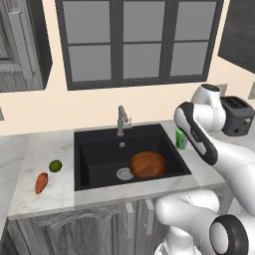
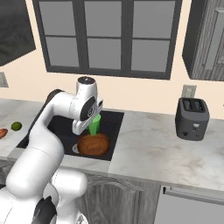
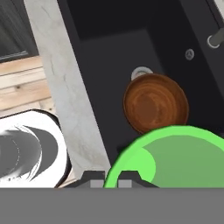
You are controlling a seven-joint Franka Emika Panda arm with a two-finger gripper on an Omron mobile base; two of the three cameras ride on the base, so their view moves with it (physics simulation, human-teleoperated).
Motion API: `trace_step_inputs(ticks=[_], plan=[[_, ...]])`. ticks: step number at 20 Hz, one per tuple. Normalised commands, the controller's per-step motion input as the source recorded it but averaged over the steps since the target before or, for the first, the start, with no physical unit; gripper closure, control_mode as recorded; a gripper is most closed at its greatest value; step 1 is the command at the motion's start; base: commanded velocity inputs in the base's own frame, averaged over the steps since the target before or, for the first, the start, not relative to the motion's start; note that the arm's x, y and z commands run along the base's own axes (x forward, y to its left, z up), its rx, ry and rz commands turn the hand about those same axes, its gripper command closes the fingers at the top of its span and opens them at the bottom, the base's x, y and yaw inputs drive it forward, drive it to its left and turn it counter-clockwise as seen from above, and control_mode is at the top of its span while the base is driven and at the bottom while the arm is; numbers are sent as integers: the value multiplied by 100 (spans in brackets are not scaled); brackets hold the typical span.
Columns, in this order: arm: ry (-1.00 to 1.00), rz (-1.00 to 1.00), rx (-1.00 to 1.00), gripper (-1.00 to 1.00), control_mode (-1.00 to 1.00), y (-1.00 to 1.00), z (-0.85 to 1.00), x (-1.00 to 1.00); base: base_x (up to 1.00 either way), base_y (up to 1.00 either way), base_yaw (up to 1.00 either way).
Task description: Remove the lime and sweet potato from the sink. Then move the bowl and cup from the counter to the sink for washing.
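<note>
We held the cup (image 2: 94,124) in the clamped gripper (image 2: 91,127), above the sink's (image 1: 99,139) right edge, near the bowl (image 1: 148,164) inside. It looked light, rigid, smooth; gripping its wall seemed safest.

matt black sink (image 1: 99,149), wooden bowl (image 1: 148,164), marbled stone counter (image 1: 45,149).

I see a cream wall (image 1: 30,107) behind a dark-framed window (image 1: 137,42); grey cabinets (image 2: 205,39) flank it — a black toaster (image 2: 192,118) sits nearby.
</note>
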Motion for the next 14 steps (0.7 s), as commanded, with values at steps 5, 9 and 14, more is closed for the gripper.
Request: trace_step_inputs(ticks=[5,9,14], plan=[[1,4,4,100,-100,33,0,0,0,0,0],[0,2,3,100,-100,40,0,0,0,0,0],[0,2,3,100,-100,38,0,0,0,0,0]])
